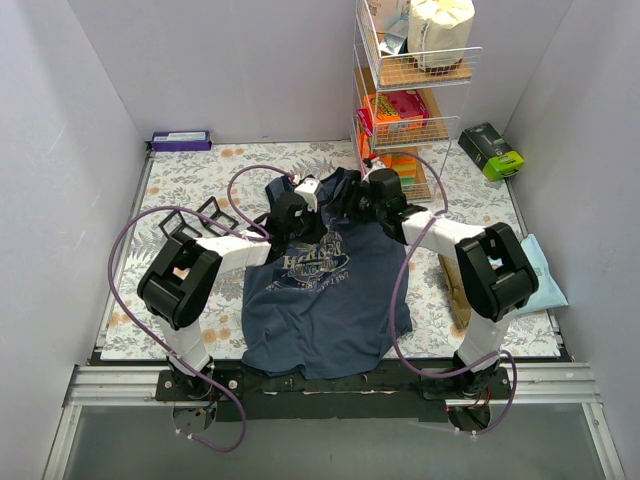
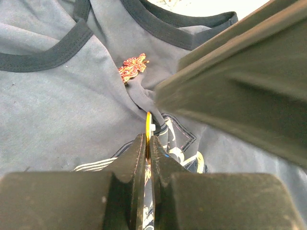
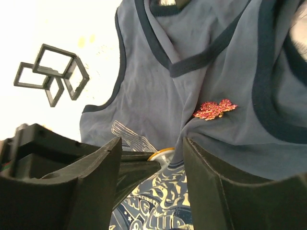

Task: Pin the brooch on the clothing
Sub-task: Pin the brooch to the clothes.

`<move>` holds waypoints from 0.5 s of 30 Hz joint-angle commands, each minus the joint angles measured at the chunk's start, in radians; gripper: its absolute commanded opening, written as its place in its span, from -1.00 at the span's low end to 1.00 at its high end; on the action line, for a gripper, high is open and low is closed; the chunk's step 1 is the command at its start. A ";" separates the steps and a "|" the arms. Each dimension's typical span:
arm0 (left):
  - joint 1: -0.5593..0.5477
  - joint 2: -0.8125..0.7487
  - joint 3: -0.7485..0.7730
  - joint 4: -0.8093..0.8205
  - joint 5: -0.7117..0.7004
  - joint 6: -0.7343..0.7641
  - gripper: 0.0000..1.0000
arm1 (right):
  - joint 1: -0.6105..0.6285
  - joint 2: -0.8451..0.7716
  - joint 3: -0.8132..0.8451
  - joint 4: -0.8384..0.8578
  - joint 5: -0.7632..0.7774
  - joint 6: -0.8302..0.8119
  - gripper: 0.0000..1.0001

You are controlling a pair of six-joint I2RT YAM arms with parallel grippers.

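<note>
The navy-blue sleeveless tank top (image 1: 330, 310) lies flat on the floral-patterned table cover (image 1: 190, 180), neck toward 12 o'clock from the arm bases. The red glittery leaf-shaped brooch (image 3: 214, 109) sits on its chest just below the dark neck trim, perched on a raised ridge of cloth. Seen from the left wrist, it is at roughly 11 o'clock from the fingertips and a little apart from them.

The left gripper (image 2: 147, 139) has its jaws pressed together on a pinch of that same ridge, with a small yellow round piece (image 2: 148, 125) caught edge-on between them. I can't tell what the piece is. The right gripper (image 3: 151, 143) has its jaws apart and nothing between them, hanging just above the printed chest with the brooch at its 1 o'clock.

I can't see whether the pin has gone through the cloth or merely rests on it. If it only rests there, the tented fold could tip it off when the left arm lets go or tugs. A hard pull toward 6 o'clock might also drag the whole top. The right fingers are close to the neckline and could snag the trim. The black wire cube frames (image 3: 50, 74) at 9 o'clock are well clear.
</note>
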State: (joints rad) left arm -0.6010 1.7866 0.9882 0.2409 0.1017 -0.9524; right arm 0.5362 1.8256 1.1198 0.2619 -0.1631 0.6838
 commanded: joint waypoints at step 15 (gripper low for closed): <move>0.073 0.014 0.061 0.024 0.187 -0.118 -1.00 | -0.028 -0.210 -0.291 0.140 -0.084 -0.139 0.21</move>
State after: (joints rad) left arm -0.5301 1.7996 1.0061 0.2466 0.2432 -1.0554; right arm 0.4980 1.6173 0.8589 0.2768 -0.1814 0.5766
